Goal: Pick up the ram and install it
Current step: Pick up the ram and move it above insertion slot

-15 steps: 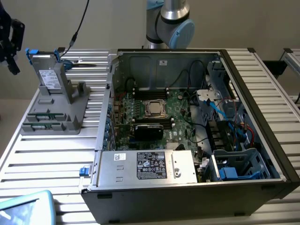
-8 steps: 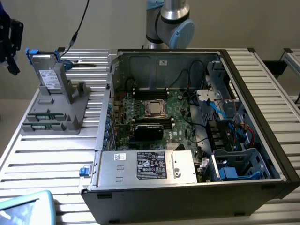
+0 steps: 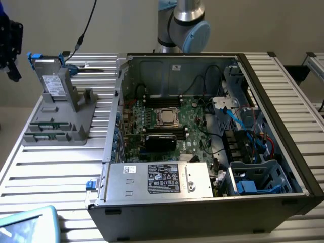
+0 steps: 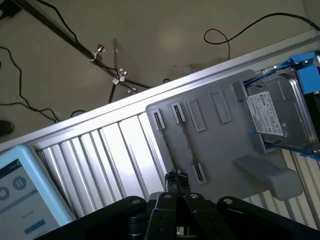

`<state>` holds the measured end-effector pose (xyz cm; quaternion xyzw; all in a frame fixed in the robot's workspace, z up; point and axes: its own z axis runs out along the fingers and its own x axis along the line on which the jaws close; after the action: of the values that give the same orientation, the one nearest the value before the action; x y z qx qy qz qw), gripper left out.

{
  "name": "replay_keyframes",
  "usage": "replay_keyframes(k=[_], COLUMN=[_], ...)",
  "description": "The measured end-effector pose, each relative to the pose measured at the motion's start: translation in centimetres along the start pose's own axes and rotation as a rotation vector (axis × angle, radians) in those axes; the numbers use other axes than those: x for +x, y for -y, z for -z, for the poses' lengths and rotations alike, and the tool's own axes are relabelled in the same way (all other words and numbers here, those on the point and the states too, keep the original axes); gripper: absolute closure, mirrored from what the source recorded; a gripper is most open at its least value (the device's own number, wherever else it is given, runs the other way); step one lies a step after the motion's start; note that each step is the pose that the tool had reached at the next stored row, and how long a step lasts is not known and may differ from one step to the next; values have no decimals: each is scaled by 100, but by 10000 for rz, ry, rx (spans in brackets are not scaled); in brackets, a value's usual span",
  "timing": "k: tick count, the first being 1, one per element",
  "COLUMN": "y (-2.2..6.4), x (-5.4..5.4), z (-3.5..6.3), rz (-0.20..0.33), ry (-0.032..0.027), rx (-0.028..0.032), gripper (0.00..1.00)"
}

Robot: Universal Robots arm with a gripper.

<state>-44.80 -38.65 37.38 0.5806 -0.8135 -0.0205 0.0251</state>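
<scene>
Hovering above the grey holder (image 3: 76,132) on the slatted bench (image 3: 55,174), end effector (image 4: 175,184) with jaws pinched narrow | ram (image 4: 186,145) lying in a holder slot, near the propped drive (image 3: 51,81) | open computer case (image 3: 283,152) stands on the exterior view's right.

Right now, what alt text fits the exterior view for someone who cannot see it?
An open computer case lies on a slatted metal table, its motherboard exposed, with a robot arm rising behind it. To the exterior view's left, a grey holder carries green ram in its slots and an upright grey drive.
</scene>
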Motion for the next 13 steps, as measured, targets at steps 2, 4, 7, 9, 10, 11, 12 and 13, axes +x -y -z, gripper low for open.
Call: replay_keyframes(k=[2, 4, 7, 9, 10, 11, 12, 13], y=[0, 0, 0, 0, 0, 0, 0, 0], x=[0, 0, 0, 0, 0, 0, 0, 0], z=[-2, -4, -6, -7, -7, -7, -7, -7], rz=[369, 727, 1262, 1571, 1722, 1873, 2017, 2172], ry=[-23, -46, -83, -102, -111, -121, -130, -140], rx=[6, 10, 11, 17, 20, 23, 25, 28], gripper=[89, 89, 89, 89, 89, 89, 89, 89])
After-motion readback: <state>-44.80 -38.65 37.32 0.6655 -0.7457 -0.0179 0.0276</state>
